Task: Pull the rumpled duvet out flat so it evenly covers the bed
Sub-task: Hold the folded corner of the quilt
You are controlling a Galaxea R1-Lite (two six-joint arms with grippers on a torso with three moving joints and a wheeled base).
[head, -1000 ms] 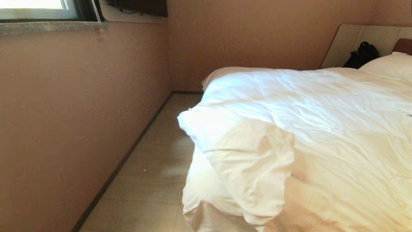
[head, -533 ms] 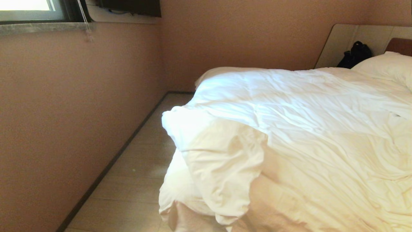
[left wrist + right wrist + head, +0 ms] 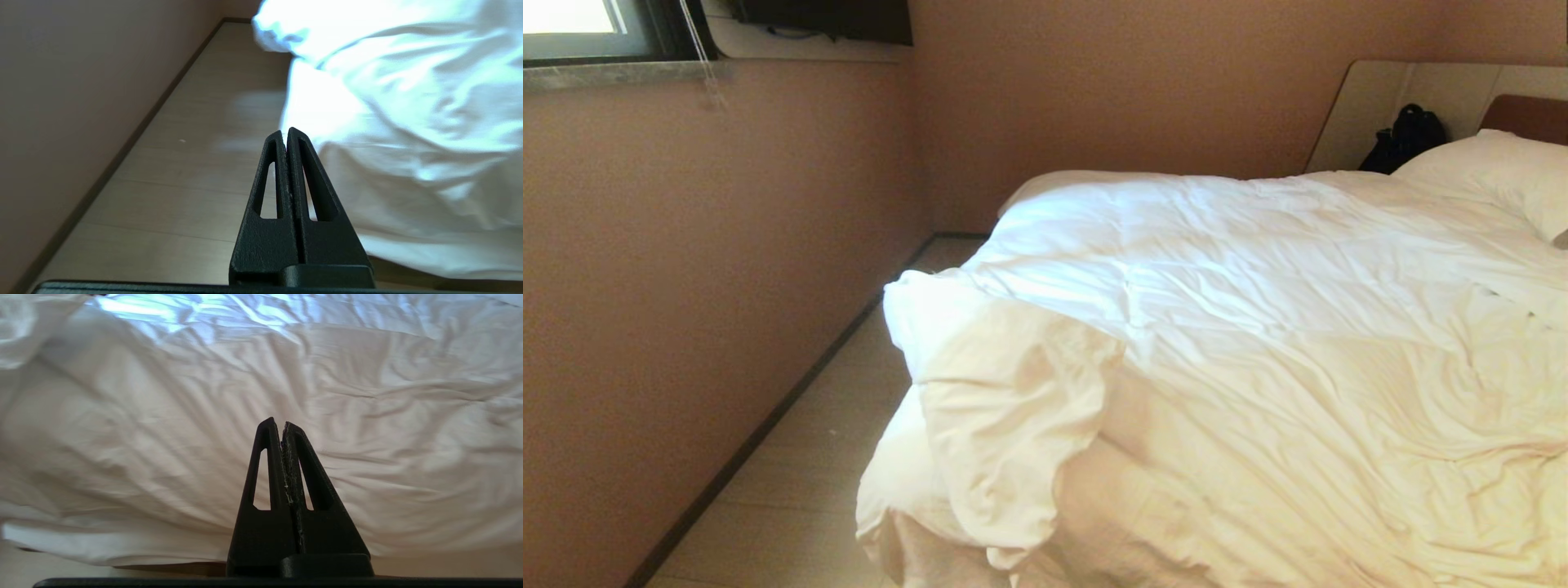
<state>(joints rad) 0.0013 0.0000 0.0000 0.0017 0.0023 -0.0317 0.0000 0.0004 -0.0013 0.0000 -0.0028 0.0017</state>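
Currently the duvet (image 3: 1258, 327) lies rumpled across the bed (image 3: 1527, 118), its near-left corner folded back on itself beside the floor (image 3: 800, 457). Left gripper (image 3: 285, 131) and right gripper (image 3: 282, 423) both pressed together, empty, clear of the fabric.

Window (image 3: 572, 20) daylight from upper left — glare on duvet (image 3: 1176, 245) — slight overall blur.

Left gripper (image 3: 287, 131) matte black, two tapered wedge fingers each with a long triangular cut-out, grainy moulded surface, flat black bar along lower edge of frame, right gripper (image 3: 282, 424) same black form, pale scuffs along inner finger seam
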